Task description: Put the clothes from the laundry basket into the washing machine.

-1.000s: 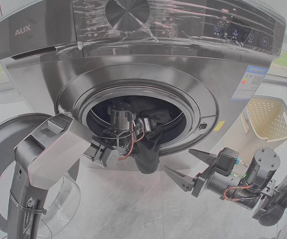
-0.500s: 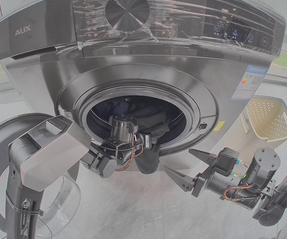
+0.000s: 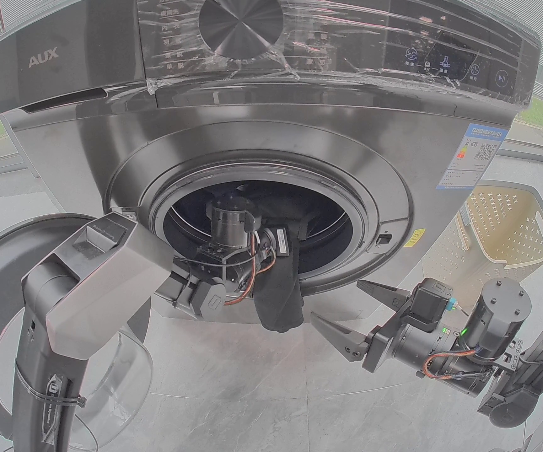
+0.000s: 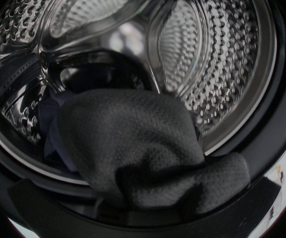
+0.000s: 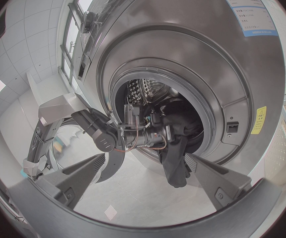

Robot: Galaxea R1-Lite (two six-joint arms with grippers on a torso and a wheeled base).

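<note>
The left arm is at the mouth of the washer [image 3: 271,127], and the dark garment [image 3: 278,296] now hangs straighter over the door rim. The left gripper [image 3: 278,240] sits at the opening against the cloth; whether it grips it cannot be told. Part of the garment lies in the drum [image 4: 229,50] and part dangles outside. The right gripper [image 3: 335,301] hovers wide open and empty above the floor, with the basket [image 3: 510,227] to the washer's right.

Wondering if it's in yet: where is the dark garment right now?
Head view, centre: the dark garment drapes over the lower rim of the washing machine opening, part inside the drum, part hanging outside.
</note>
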